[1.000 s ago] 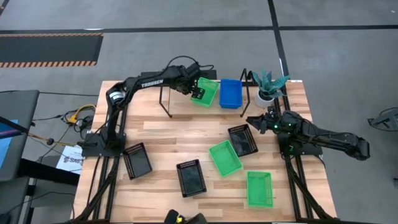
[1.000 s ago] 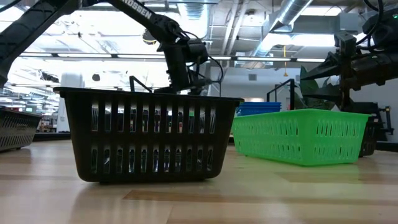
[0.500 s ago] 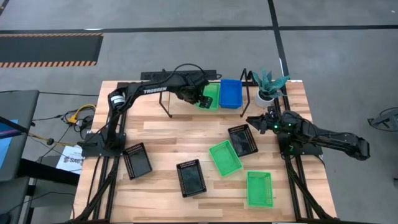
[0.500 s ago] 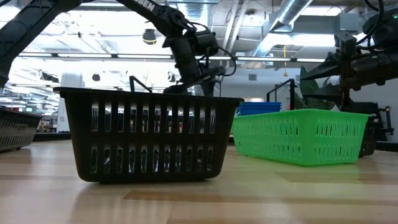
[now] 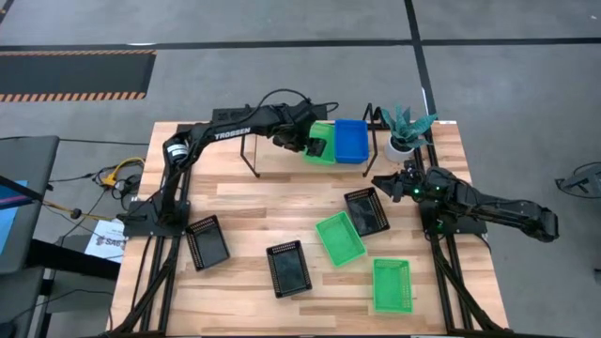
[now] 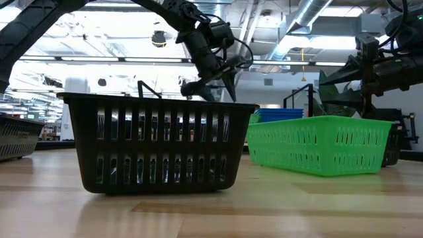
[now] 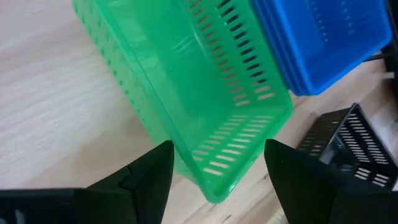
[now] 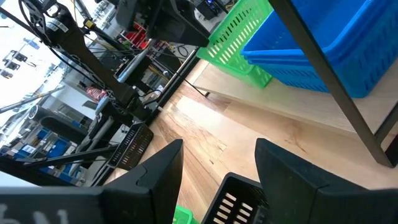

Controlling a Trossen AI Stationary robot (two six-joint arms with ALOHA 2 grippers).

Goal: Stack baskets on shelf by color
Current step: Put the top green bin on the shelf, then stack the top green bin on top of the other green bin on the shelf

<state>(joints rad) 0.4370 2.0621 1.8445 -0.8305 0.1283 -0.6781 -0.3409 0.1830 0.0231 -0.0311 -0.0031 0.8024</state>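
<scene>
Shelf: green basket touching blue basket; left tool open, empty; right tool open.

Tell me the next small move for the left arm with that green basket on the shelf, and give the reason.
Probably draw the left gripper straight back from the green basket. The left wrist view shows its fingers spread on either side of the basket's near end, apparently clear of it, and the basket seems to rest on the shelf beside the blue basket. The right gripper waits over the table.
</scene>
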